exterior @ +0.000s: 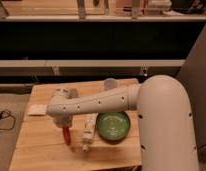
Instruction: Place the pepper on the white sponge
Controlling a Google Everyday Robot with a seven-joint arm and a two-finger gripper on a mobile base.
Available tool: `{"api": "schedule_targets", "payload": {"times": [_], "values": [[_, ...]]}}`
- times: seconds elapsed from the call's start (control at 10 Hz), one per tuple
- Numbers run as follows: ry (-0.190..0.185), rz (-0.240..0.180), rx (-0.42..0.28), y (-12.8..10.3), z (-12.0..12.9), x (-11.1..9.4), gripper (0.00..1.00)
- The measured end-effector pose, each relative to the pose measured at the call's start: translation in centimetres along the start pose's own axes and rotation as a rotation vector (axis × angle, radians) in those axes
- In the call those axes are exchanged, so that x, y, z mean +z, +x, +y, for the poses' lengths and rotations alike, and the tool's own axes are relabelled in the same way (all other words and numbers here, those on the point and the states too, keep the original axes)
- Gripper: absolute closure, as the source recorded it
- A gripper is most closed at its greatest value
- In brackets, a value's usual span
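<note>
The small orange-red pepper (pixel 66 136) shows just below the end of my white arm, on the left-middle of the wooden table (pixel 36 150); I cannot tell whether it is held or lying on the wood. My gripper (pixel 64 126) is right over the pepper's top, mostly hidden by the arm's wrist. The white sponge (pixel 36 109) lies flat near the table's left edge, up and to the left of the gripper and apart from it.
A white-tan bottle-like object (pixel 88 131) lies just right of the pepper. A green plate (pixel 113 125) sits right of that. A grey cup (pixel 110 84) stands at the table's back edge. My white arm (pixel 166 115) covers the table's right side.
</note>
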Motion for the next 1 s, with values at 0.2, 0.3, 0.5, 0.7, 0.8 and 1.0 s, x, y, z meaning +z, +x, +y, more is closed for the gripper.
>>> {"api": "schedule_targets", "payload": {"times": [0.2,0.3,0.5,0.7,0.8,1.0], "values": [[0.009,0.001,0.011,0.7,-0.1,0.0,1.0],[0.015,0.003,0.02,1.2,-0.1,0.0,1.0],[0.026,0.007,0.036,2.2,-0.2,0.0,1.0],[0.037,0.011,0.054,3.6,-0.3,0.3,1.0],[0.043,0.012,0.063,4.3,-0.4,0.4,1.0],[0.053,0.016,0.073,5.3,-0.7,0.4,1.0]]}}
